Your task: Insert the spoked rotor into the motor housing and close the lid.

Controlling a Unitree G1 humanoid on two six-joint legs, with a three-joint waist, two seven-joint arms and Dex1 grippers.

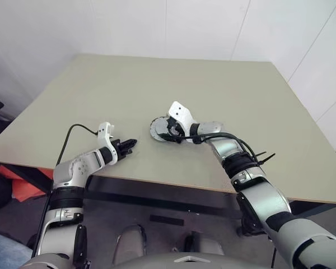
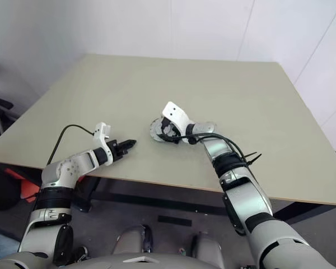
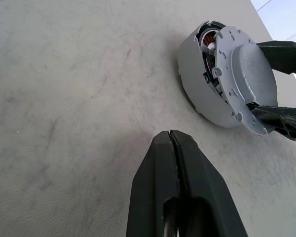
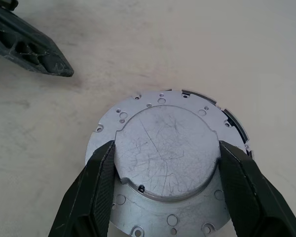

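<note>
Silvery lid (image 4: 164, 163) in right end effector (image 4: 164, 182), masking housing (image 3: 200, 79); left end effector (image 3: 173, 148) clenched, empty.

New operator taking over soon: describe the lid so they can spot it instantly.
On the beige table, near its front edge, the right gripper grips a raised disc between its two black fingers. That is the lid: a flat silvery plate with small holes round its rim, tilted on the motor housing, whose copper windings show in the gap.

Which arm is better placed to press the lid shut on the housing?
The right. Its tool already grips the lid by its raised disc, tilted over the motor housing. The left tool is shut and apart from it on the table.
</note>
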